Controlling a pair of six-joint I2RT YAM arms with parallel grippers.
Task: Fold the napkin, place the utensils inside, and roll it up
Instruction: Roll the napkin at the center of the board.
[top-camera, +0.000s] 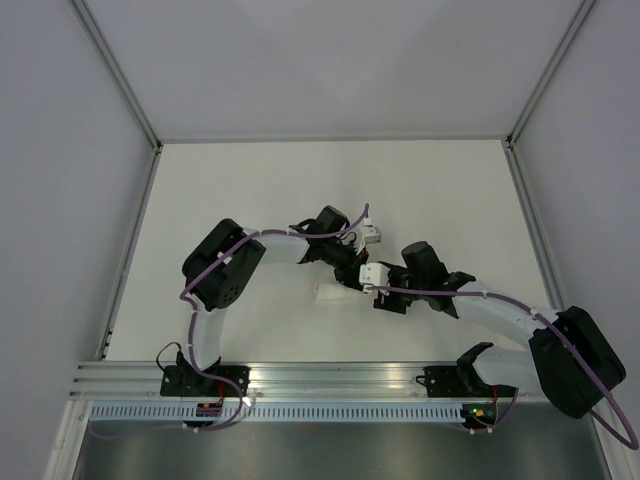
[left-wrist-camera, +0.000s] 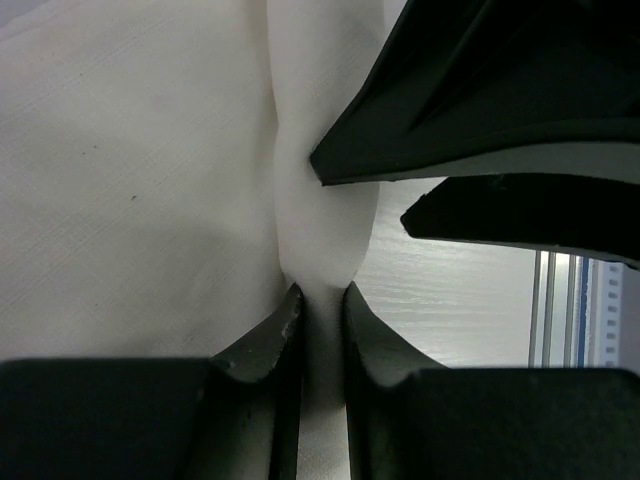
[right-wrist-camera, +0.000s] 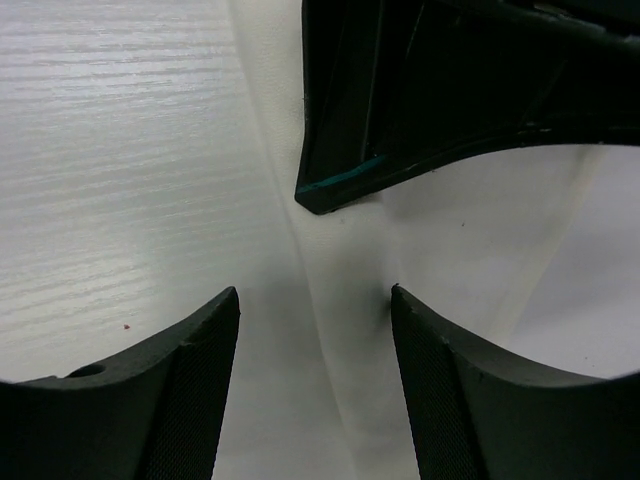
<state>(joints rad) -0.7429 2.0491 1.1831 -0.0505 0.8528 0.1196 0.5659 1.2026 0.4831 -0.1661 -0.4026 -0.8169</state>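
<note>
The white napkin (left-wrist-camera: 322, 190) is bunched into a narrow raised fold. My left gripper (left-wrist-camera: 320, 300) is shut on that fold, with cloth pinched between its fingers. In the right wrist view the napkin (right-wrist-camera: 335, 330) runs as a ridge between the fingers of my right gripper (right-wrist-camera: 315, 300), which is open and straddles it without touching. The two grippers face each other closely at mid-table, the left gripper (top-camera: 352, 258) (top-camera: 352, 284) and the right gripper. Only a small strip of napkin (top-camera: 333, 292) shows from above. The utensils are hidden.
The table (top-camera: 250, 200) is white, enclosed by grey walls on three sides. A metal rail (top-camera: 330, 380) runs along its near edge, where the arm bases are bolted. The right gripper's fingers (left-wrist-camera: 500, 90) fill the upper right of the left wrist view.
</note>
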